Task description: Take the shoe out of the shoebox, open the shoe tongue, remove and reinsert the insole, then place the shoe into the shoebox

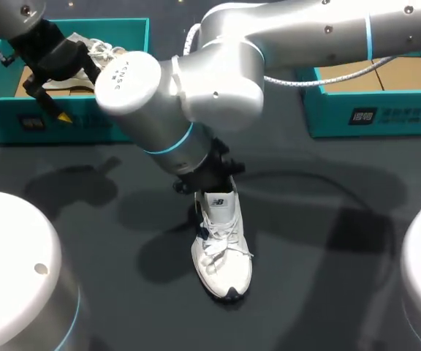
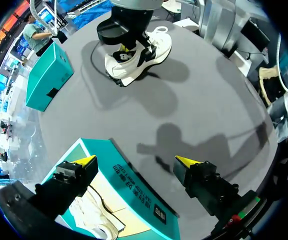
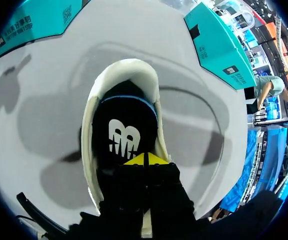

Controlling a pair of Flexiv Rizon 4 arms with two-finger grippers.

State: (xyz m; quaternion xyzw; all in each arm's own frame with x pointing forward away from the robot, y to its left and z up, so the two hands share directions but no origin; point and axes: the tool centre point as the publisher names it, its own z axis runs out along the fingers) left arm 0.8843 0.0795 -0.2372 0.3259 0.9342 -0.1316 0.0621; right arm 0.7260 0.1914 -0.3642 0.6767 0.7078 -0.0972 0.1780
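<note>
White shoe mid-table, toe toward 6 o'clock. Right gripper at heel opening. Left gripper over box, 10 o'clock.

Left wrist: left gripper spread above box; shoe off at its 12 o'clock.

Right wrist: tips pressed together, apparently pushing on insole. Step looks like insole reinsertion; next needs steady downward push.

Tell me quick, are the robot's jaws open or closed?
Left gripper: jaws open, holding nothing.
Right gripper: jaws closed at the shoe; grip unclear.
</note>
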